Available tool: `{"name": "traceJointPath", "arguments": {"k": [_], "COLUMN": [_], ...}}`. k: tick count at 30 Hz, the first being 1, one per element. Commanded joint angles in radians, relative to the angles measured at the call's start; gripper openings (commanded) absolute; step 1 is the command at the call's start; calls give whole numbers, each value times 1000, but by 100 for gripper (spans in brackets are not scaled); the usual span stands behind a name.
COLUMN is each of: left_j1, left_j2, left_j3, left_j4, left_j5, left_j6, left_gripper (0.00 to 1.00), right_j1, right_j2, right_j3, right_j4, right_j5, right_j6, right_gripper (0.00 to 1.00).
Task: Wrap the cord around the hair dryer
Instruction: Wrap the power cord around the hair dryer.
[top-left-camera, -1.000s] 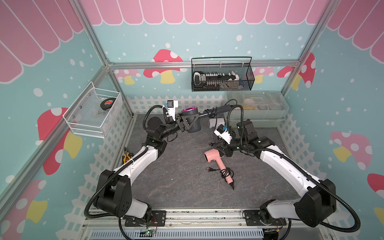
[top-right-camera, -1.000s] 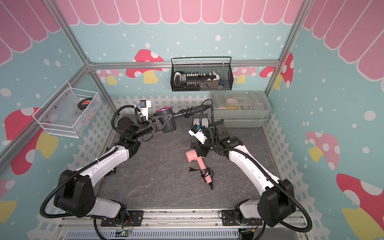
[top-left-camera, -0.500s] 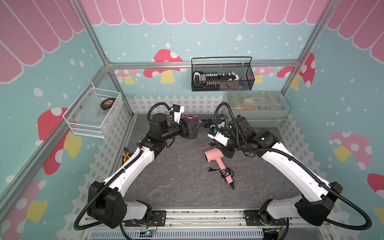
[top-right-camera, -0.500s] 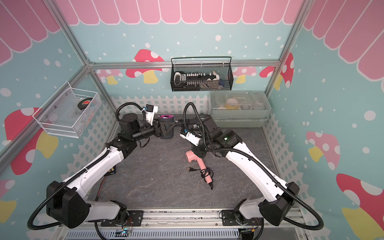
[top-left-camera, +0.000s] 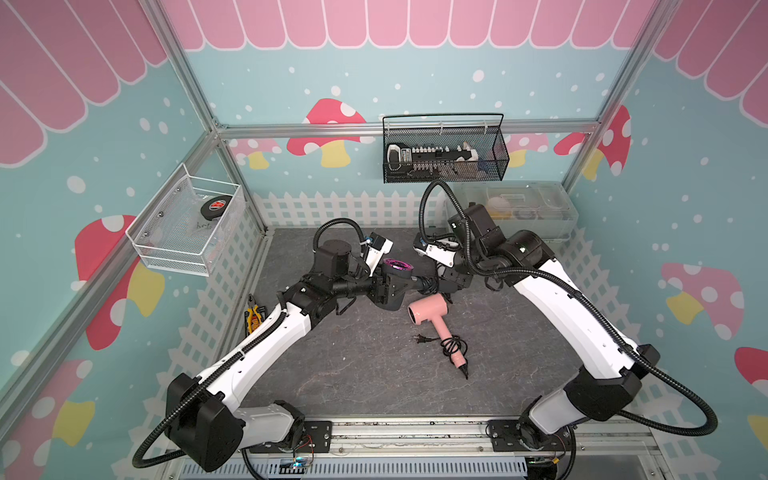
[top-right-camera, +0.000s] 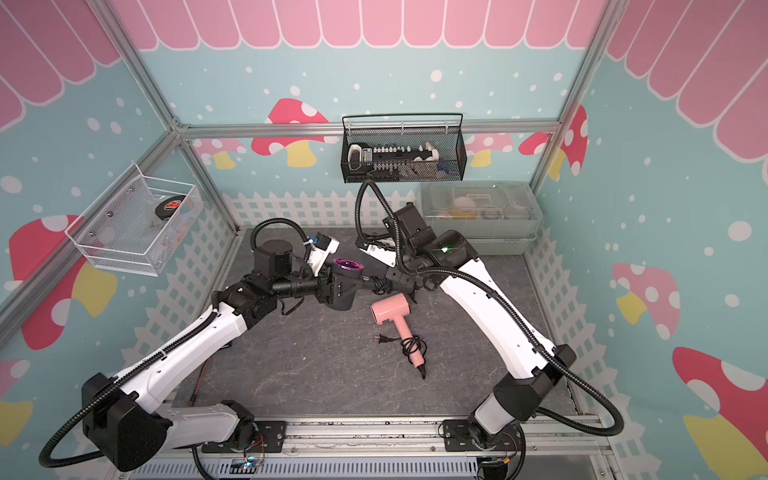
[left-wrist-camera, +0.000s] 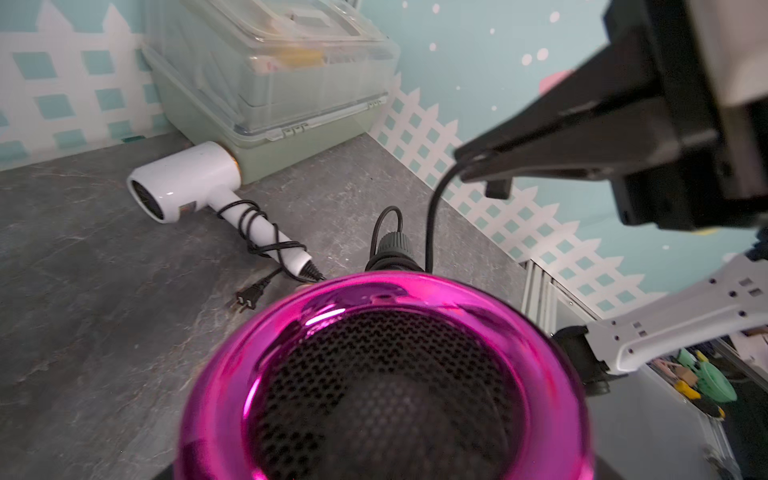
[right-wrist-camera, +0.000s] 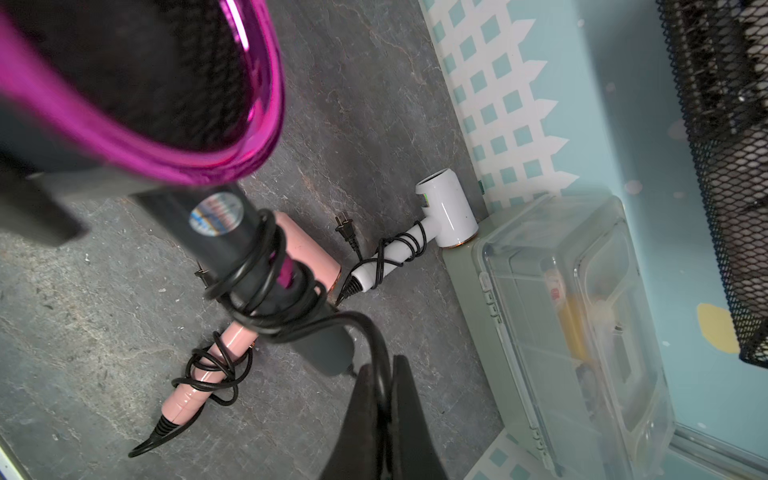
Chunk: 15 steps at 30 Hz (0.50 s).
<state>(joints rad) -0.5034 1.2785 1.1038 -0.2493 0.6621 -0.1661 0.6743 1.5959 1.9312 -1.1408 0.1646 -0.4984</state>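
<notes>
**Two Arms Share a Black Hair Dryer Above a Grey Table**

A dark grey table fills the floor of a mushroom-papered booth; a pale green storage box with a clear lid sits against the back fence on the robot's right; a black wire basket hangs on the back wall and a white wire basket on the left wall. Toward the back of the table, near its middle, the black hair dryer is held off the surface, its magenta-ringed end facing up and its handle pointing toward the right arm; the left gripper is clamped on its barrel. The right gripper sits at the far end of the handle, its jaws pressed together on the cord. A pink hair dryer lies on the table close under the black handle, its own wire looped around its handle and its plug resting beside it; a white hair dryer, likewise wound, lies with its back end against the foot of the storage box. The cord circles the black handle in several loose turns, then runs from the last turn into the right gripper's closed tips.
</notes>
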Motion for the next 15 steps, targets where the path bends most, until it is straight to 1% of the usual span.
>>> {"name": "traceJointPath", "arguments": {"k": [1,4,7,10,11,15], "left_j1": [-27,-28,-28,-29,-29,-24], "left_j2": [-29,-32,-40,-50,-52,-53], "left_j3": [-17,-32,-44,-62,-69,-80], "left_j4": [-14,18,34,52,59,73], "left_j5": [135,169,162,155,155,161], "left_j6": [48,21,1,-17,-22,-34], "left_gripper": [0,0,0,0,0,0], "right_j1": [-34,-57,-59,-59,-59,-59], "right_j2": [74,151,219,262,271,288], "right_j3": [76,121,132,109,100,63], "right_j4": [24,22,8,3,3,3], "right_j5": [-54,-134,-190,-224,-229,-248], "right_j6": [-91,-115,-121,-107,-101,-73], "right_gripper": [0,0,0,0,3,23]}}
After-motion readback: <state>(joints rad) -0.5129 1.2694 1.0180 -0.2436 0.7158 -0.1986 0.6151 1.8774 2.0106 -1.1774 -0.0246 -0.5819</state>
